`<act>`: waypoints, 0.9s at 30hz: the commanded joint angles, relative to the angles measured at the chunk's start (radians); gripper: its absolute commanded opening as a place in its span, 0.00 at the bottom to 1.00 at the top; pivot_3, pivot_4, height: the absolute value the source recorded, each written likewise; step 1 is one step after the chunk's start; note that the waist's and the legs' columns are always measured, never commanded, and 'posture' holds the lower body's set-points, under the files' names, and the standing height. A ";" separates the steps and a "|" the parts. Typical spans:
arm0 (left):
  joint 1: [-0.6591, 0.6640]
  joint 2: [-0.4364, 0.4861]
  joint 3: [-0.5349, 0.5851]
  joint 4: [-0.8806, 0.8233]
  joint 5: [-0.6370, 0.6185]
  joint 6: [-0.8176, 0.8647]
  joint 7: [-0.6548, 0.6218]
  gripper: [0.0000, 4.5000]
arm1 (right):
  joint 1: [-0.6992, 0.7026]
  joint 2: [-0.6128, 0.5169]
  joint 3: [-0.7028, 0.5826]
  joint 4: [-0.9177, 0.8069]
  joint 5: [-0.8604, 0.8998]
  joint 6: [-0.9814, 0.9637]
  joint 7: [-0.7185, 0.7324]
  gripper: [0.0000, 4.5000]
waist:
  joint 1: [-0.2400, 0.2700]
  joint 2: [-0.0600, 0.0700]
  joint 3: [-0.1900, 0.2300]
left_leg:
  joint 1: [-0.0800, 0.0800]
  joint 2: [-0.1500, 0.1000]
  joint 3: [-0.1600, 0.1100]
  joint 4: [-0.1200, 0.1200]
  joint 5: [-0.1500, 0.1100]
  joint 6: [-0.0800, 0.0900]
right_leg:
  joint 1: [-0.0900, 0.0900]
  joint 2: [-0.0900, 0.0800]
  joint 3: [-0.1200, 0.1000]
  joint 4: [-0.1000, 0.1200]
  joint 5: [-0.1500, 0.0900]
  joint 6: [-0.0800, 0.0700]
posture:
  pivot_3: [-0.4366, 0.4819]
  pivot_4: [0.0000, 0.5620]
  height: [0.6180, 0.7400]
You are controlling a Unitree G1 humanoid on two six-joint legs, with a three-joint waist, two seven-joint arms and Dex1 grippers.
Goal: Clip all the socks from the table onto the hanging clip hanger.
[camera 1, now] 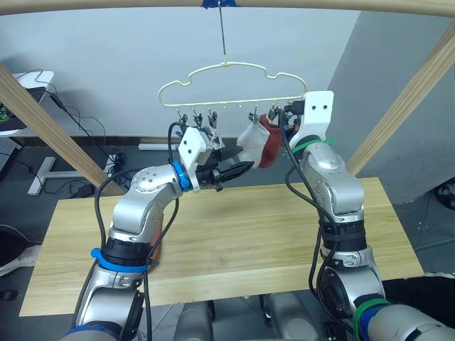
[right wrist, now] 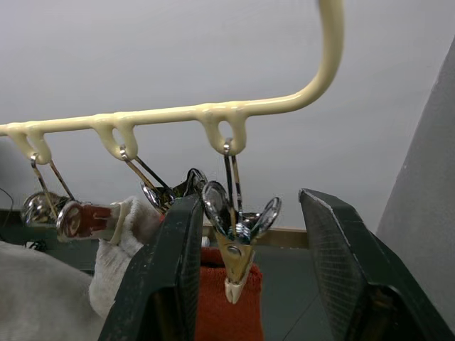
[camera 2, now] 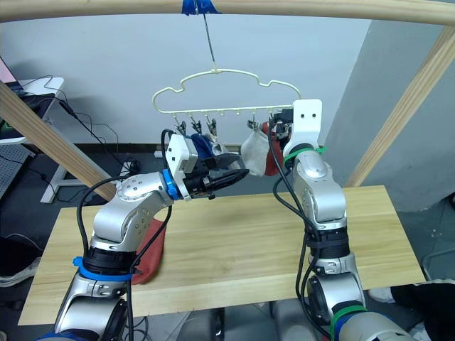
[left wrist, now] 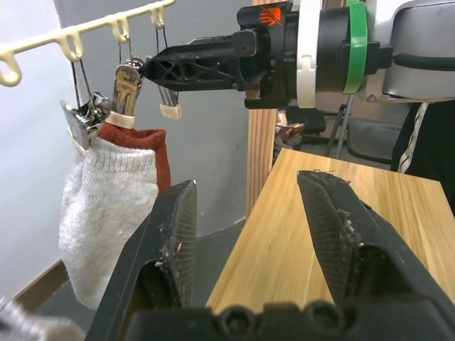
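- Clip hanger (camera 1: 226, 84) hangs by its hook from the wooden pole frame (camera 1: 227, 4) above the far edge of the counter (camera 1: 242, 234).
- On the hanger now: a blue sock (camera 2: 201, 148) and a light grey sock (camera 1: 213, 142) on the left clips, a second grey sock (camera 1: 251, 144) and a rust red sock (camera 1: 269, 145) toward the right.
- One rust red sock (camera 2: 151, 249) lies on the near-left of the counter, partly hidden behind the left arm. Can't make out a second blue sock anywhere.
- Right gripper (right wrist: 245, 234) is raised at the hanger's right end, released, its fingers either side of the empty rightmost clip (right wrist: 233, 245) without squeezing it. The red sock hangs just behind and below that clip.
- Left gripper (left wrist: 249, 241) is released and empty, pointing right, just below the middle clips and near the grey sock.
- Step in hand, as I read it: between socks. The right gripper looks staged to work the end clip, but there is no sock to feed it.
- Next move: the left gripper needs to drop to the counter, pick the red sock by its cuff and bring the cuff up to the end clip; the right gripper squeezes the clip handles open, then lets go on the cuff.
- Risk: the hanger swings freely on its hook, so pushing the clip may swing it off line.
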 commanded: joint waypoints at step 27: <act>-0.009 -0.004 0.004 -0.031 -0.010 -0.003 0.003 0.55 | 0.099 -0.001 0.063 -0.193 0.003 -0.044 0.051 0.49 | 0.000 0.000 0.000 | 0.000 0.000 0.000 0.000 0.000 0.000 | 0.000 0.000 0.000 0.000 0.000 0.000 | 0.29 0.41 1.00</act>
